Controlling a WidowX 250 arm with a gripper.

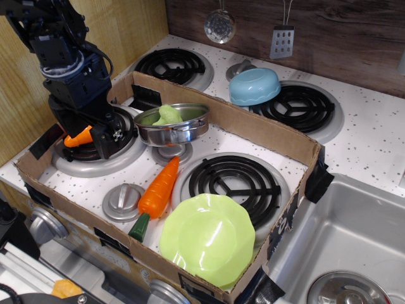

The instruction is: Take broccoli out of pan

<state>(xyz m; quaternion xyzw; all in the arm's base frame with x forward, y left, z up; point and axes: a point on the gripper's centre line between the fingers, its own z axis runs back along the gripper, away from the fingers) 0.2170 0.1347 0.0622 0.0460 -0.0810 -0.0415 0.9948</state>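
The broccoli (168, 114), a small light-green lump, lies inside the pan (180, 130), a shiny steel pot standing between the two left burners. My gripper (107, 138) hangs low over the front-left burner (95, 158), just left of the pan and not touching it. Its black fingers look apart. A small orange carrot piece (78, 137) lies on that burner between the fingers.
A long orange carrot (159, 187) with a dark-green stem lies in front of the pan. A lime-green plate (207, 238) sits front right. A light-blue bowl (254, 86) lies upside down at the back. A cardboard wall (253, 126) rings the stove area. A sink (354, 247) is at right.
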